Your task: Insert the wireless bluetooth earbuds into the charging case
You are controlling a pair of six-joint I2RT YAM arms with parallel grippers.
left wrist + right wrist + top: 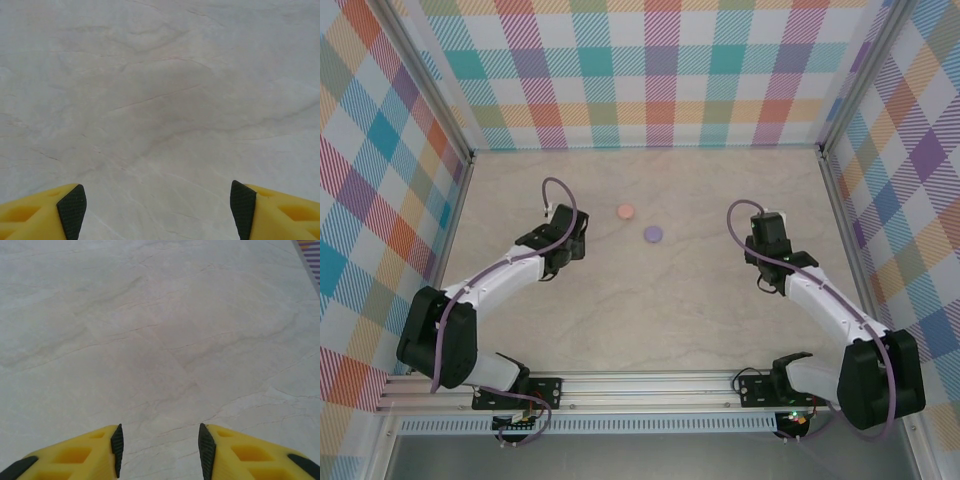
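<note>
Logged left gripper [157, 212] with jaws wide apart, yellow fingers [35, 212] tipped with black pads [71, 209], bare pale veined worktop [160, 100] between and ahead of them. Logged right gripper [160, 450] with jaws apart too, gap narrower than on the left, closed on nothing, same worktop below.

From the top view, placed pink charging case [625, 211] forward and to the right of the left gripper, lying flat on the worktop. Placed purple charging case [653, 234] just right of and nearer than the pink one, apart from it, between the two grippers, closer to the left gripper, well left of the right gripper. Touching neither gripper.

Could not tell case lids open or shut at this size. Could not make out the wireless bluetooth earbuds, too small to resolve; position cannot be told.

Noted plaid walls [660, 70] around the worktop on three sides.
</note>
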